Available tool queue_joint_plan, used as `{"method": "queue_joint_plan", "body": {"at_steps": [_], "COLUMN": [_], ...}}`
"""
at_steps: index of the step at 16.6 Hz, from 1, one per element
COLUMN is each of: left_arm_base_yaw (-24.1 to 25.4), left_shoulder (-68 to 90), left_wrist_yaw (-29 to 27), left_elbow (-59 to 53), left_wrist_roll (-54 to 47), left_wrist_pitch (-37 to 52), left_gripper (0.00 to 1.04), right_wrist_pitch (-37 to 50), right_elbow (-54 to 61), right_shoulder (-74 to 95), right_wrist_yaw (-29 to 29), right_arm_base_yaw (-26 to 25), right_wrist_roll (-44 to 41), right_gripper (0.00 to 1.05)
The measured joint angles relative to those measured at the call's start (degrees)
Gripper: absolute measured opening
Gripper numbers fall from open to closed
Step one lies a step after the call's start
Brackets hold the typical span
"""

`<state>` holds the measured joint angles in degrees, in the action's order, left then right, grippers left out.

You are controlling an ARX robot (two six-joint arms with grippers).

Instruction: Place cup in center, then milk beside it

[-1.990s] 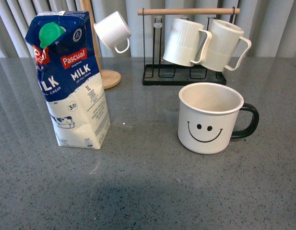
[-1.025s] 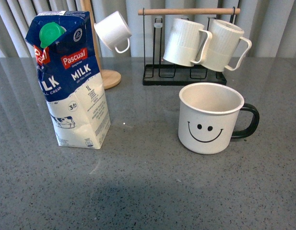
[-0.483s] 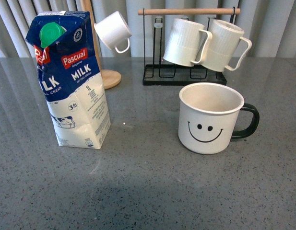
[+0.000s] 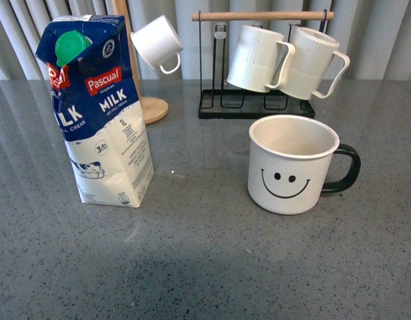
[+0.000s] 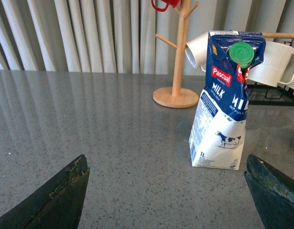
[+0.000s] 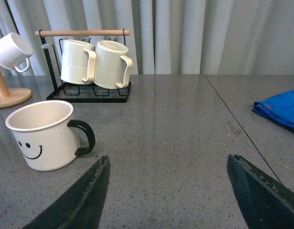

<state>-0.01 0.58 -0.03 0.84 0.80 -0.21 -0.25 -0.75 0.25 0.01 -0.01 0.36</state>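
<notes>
The cup (image 4: 292, 167), a wide white mug with a black smiley face and black handle, stands upright on the grey table, right of centre; it also shows in the right wrist view (image 6: 44, 136). The milk (image 4: 98, 113), a blue and white Pascual carton with a green cap, stands at the left; it also shows in the left wrist view (image 5: 225, 100). My left gripper (image 5: 168, 183) is open and empty, short of the milk. My right gripper (image 6: 168, 183) is open and empty, beside the cup and apart from it. Neither gripper shows in the front view.
A black rack (image 4: 258, 100) with two ribbed cream mugs (image 4: 258, 59) stands behind the cup. A wooden mug tree (image 4: 148, 107) holds a small white cup (image 4: 157, 43) behind the milk. A blue cloth (image 6: 280, 109) lies far off at the table's side.
</notes>
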Motion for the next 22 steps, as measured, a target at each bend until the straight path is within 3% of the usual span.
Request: {"method": "queue_joint_plan", "body": {"at_steps": [2,3,13,15,16,18,22], "left_arm_base_yaw": [0.0,0.0,0.0,-1.7,-3.3,-6.8,-9.9], "left_shoulder": [0.0,0.0,0.0,7.0,8.4,10.2,31.9], "left_wrist_yaw": [0.0,0.0,0.0,0.6,0.2,-0.4,-0.4], "left_elbow": [0.0,0.0,0.0,4.9,6.0,9.3,18.6], "left_wrist_roll": [0.0,0.0,0.0,2.2,2.7,3.5,1.6], "left_wrist_pitch": [0.0,0.0,-0.1,-12.8,-13.3,-10.0,6.3], "left_gripper": [0.98,0.98,0.98,0.98,0.98,0.98,0.98], "right_wrist_pitch": [0.0,0.0,0.0,0.0,0.0,0.0,0.0], "right_elbow": [0.0,0.0,0.0,0.0,0.0,0.0,0.0], "right_shoulder": [0.0,0.0,0.0,0.0,0.0,0.0,0.0], "right_wrist_yaw": [0.0,0.0,0.0,0.0,0.0,0.0,0.0], "right_arm_base_yaw": [0.0,0.0,0.0,0.0,0.0,0.0,0.0], "right_wrist_roll": [0.0,0.0,0.0,0.0,0.0,0.0,0.0], "right_gripper": [0.97,0.99,0.98,0.98,0.98,0.98,0.98]}}
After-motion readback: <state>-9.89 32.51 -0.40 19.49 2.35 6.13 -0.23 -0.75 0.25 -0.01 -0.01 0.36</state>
